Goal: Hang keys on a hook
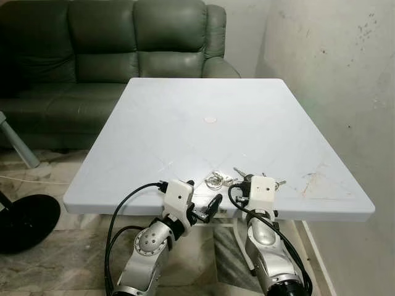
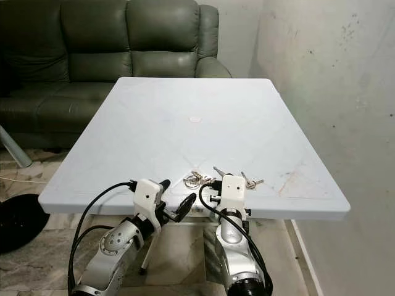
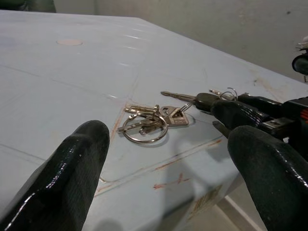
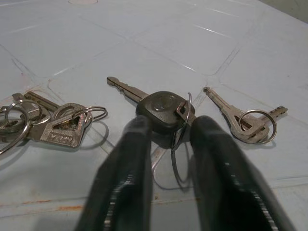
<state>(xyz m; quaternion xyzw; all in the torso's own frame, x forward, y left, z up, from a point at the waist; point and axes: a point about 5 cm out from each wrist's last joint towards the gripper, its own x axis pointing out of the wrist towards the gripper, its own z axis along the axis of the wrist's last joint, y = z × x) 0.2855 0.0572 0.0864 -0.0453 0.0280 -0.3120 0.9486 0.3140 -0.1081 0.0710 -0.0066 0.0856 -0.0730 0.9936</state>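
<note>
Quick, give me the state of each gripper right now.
Left gripper: open, holding nothing, at the table's near edge facing the ringed keys.
Right gripper: fingers closing around the black-headed key; a firm grip cannot be told.

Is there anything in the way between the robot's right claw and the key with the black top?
Nothing visible blocks it. The right gripper sits at the near edge of the white plastic table, its two black fingers either side of the black-headed metal key. The silver key bunch and small silver key lie off to the sides.
</note>
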